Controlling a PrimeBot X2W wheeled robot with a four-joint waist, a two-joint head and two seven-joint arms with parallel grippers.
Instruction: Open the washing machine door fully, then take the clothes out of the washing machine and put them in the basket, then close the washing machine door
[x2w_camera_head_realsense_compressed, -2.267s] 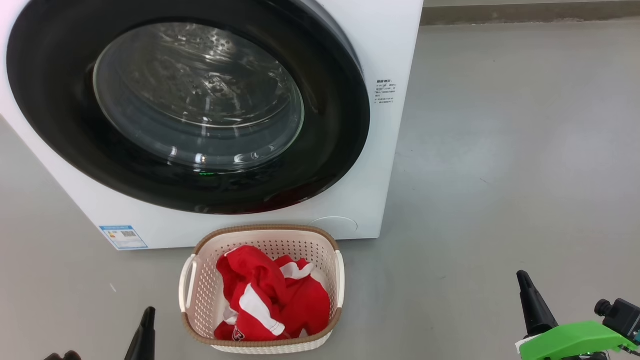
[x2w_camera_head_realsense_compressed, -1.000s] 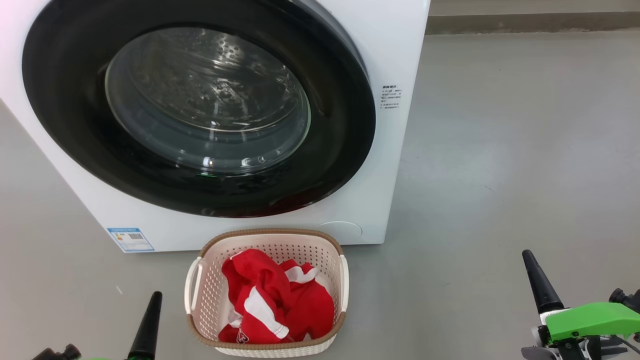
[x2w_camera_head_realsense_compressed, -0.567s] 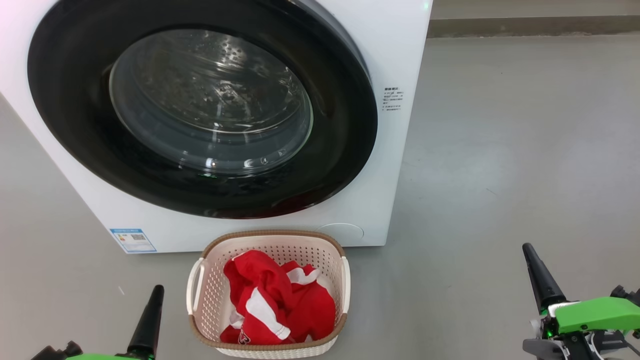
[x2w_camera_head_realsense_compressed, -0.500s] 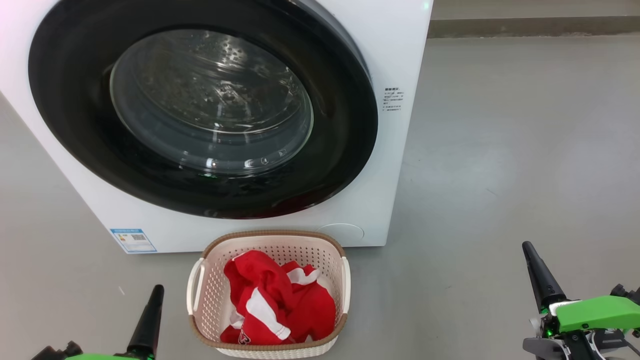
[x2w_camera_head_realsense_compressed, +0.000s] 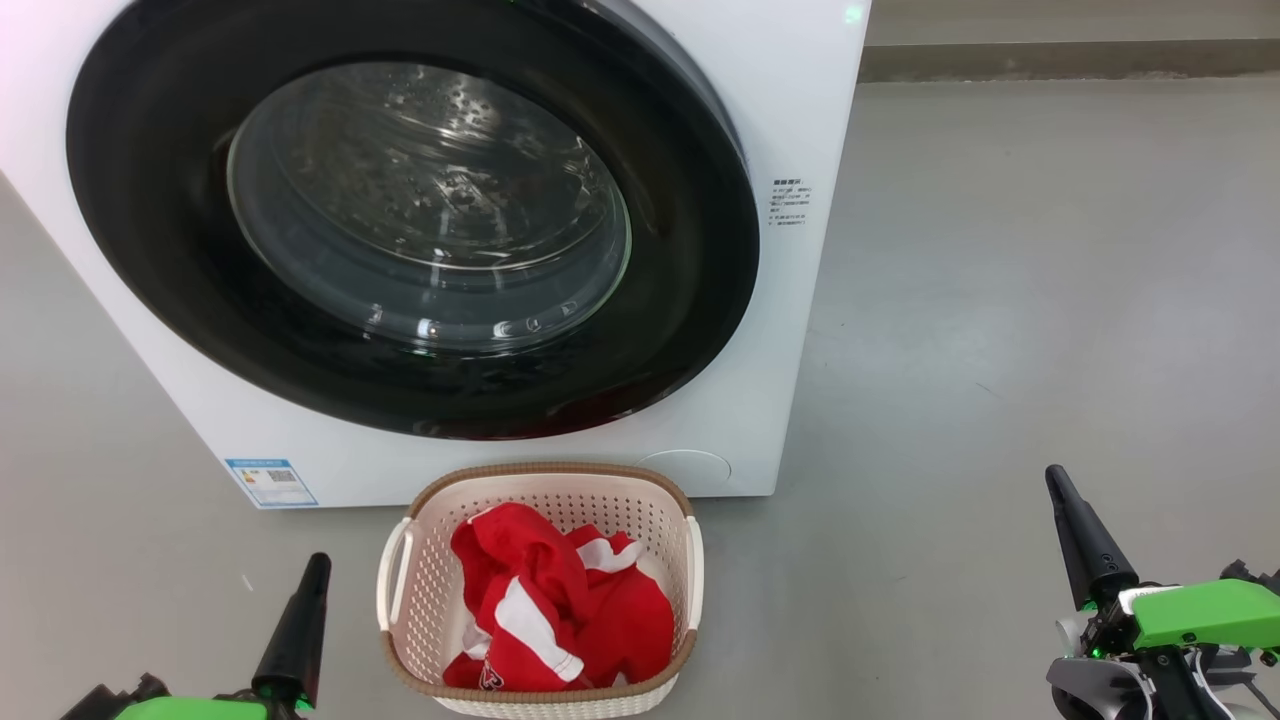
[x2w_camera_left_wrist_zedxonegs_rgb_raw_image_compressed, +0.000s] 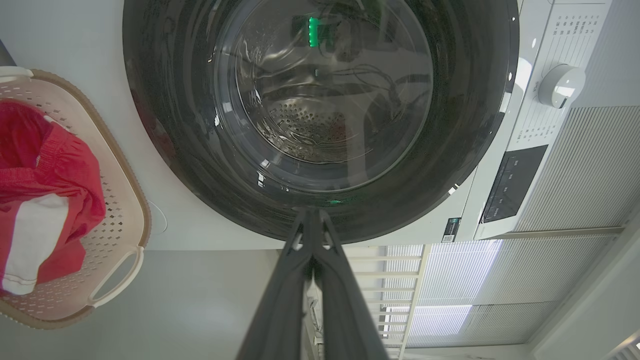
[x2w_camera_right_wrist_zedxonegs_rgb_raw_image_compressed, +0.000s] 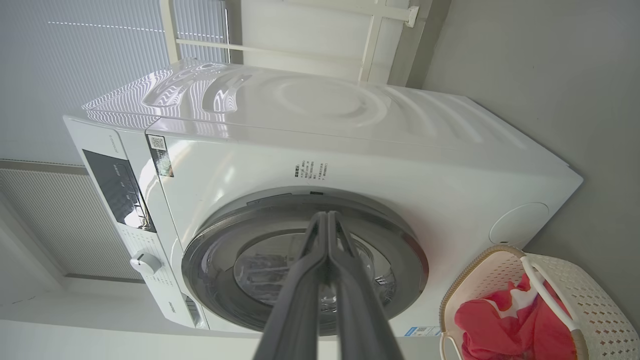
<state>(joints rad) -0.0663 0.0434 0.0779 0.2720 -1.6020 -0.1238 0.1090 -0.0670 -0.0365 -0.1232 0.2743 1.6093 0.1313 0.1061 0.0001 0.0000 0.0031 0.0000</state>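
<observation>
Both tools have crept up the head view, left tool (x2w_camera_head_realsense_compressed: 312, 580) and right tool (x2w_camera_head_realsense_compressed: 1065, 510), while the camera itself drifted, sliding the washer (x2w_camera_head_realsense_compressed: 790, 100) and basket (x2w_camera_head_realsense_compressed: 545, 470) slightly. Each tool's 2 fingers are pressed together, pinching nothing. The door (x2w_camera_head_realsense_compressed: 420, 230) sits flush against the washer, shut, straight ahead of both tools. The clothes (x2w_camera_head_realsense_compressed: 570, 610) lie heaped in the basket, which stands on the floor (x2w_camera_head_realsense_compressed: 1000, 300) just before the washer's lower front edge, between the 2 tools and nearer the left one. All 3 steps look done, so I judge nothing remains.
</observation>
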